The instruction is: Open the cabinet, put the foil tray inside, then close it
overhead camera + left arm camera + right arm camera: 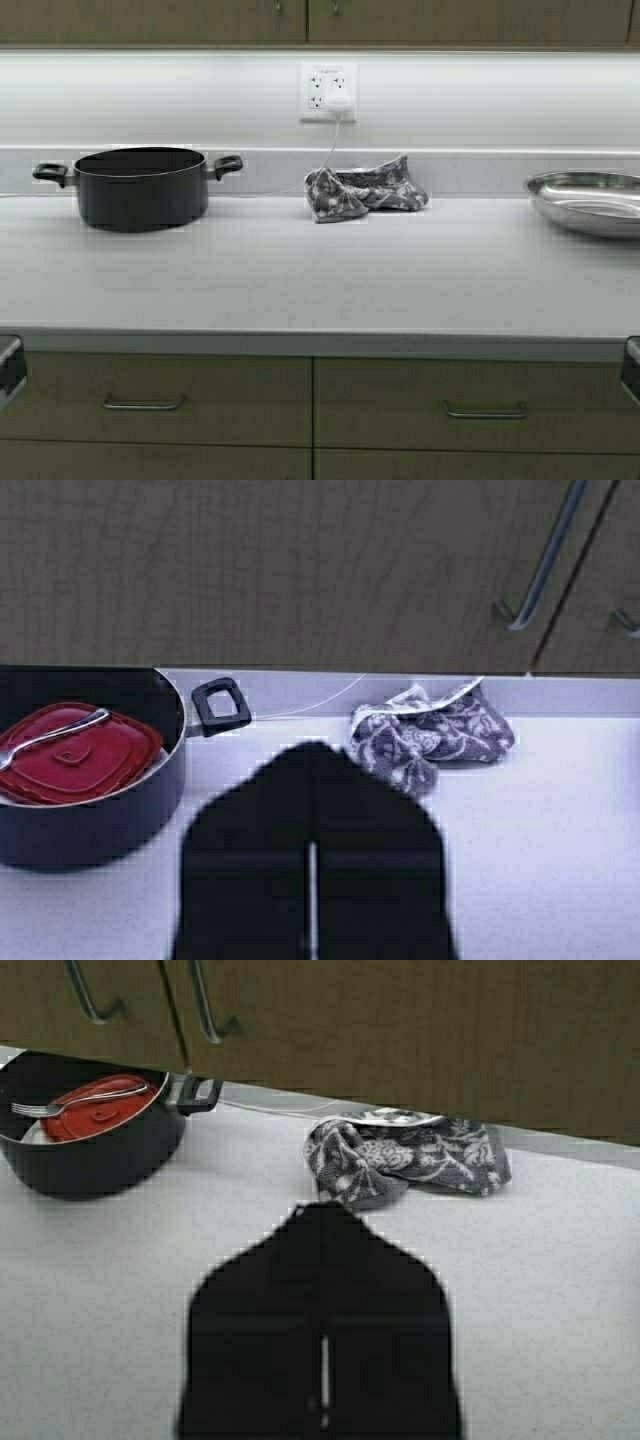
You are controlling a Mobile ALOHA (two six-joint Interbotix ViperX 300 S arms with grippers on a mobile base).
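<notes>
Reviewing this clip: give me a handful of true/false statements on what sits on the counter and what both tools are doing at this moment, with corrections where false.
1. The black pot holds a red lid with a fork on it. True.
2. The patterned cloth lies inside the pot. False: it lies on the countertop by the back wall, apart from the pot.
3. The cabinet doors are shut. True.
4. The left tool is shut on the pot handle. False: it is shut on nothing, above bare counter.
5. The steel bowl sits left of the pot. False: it is at the far right.
6. The right tool is shut and holds nothing. True.
</notes>
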